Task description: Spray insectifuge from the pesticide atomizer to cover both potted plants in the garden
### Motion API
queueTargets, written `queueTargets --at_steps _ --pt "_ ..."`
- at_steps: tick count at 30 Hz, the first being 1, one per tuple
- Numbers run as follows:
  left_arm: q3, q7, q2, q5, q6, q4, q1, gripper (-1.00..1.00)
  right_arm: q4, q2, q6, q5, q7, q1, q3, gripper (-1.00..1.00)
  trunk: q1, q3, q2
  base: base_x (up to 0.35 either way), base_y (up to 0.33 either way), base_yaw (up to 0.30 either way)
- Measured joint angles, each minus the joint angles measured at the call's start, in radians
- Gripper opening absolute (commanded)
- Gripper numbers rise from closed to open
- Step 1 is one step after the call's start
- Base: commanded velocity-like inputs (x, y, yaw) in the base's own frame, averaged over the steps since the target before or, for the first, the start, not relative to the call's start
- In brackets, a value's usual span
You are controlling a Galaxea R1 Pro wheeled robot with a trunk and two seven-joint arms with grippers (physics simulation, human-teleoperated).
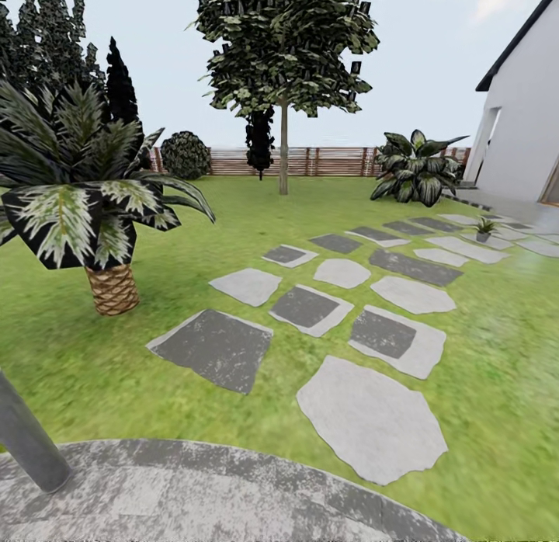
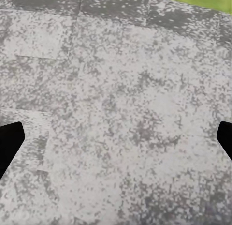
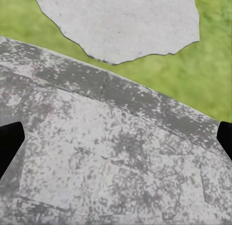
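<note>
One potted plant (image 1: 484, 229) was seen far right among stepping stones (image 1: 373, 419); both grippers (image 2: 116, 138) (image 3: 116, 138) were held apart over paving (image 1: 194, 495).

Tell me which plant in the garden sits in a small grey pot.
The small plant far right among the stepping stones, near the house. The palm and broad-leaved shrub grow straight from the lawn.

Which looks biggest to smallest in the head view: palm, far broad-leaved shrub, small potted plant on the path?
1. Palm, though it is nearest the camera
2. Broad-leaved shrub
3. Potted plant, tiny and far off
</note>
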Motion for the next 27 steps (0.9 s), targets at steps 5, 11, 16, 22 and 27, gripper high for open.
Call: queueTargets --at_steps 5,11,16,22,27 --pt "0.000 0.000 0.000 0.000 0.000 0.000 0.000 1.00 -0.001 0.000 0.000 0.000 0.000 0.000 0.000 1.00 0.019 -0.023 -0.035 0.000 0.000 0.000" --pt "0.000 0.000 0.000 -0.001 0.000 0.000 0.000 1.00 -0.001 0.000 0.000 0.000 -0.001 0.000 0.000 1.00 0.042 -0.051 -0.077 0.000 0.000 0.000" --pt "0.000 0.001 0.003 -0.001 0.000 0.000 0.000 1.00 -0.015 0.009 -0.001 -0.002 -0.002 0.000 -0.001 1.00 0.061 -0.075 -0.112 0.000 0.000 0.000" --pt "0.000 0.007 0.008 -0.002 0.000 0.000 0.000 1.00 -0.033 0.046 -0.001 -0.001 -0.002 0.000 -0.001 1.00 0.084 -0.103 -0.154 0.000 0.000 0.000" --pt "0.001 0.008 0.009 -0.001 0.000 -0.004 0.000 1.00 -0.081 0.051 -0.004 -0.001 0.000 0.000 -0.002 1.00 0.104 -0.123 -0.189 0.000 0.000 0.000"
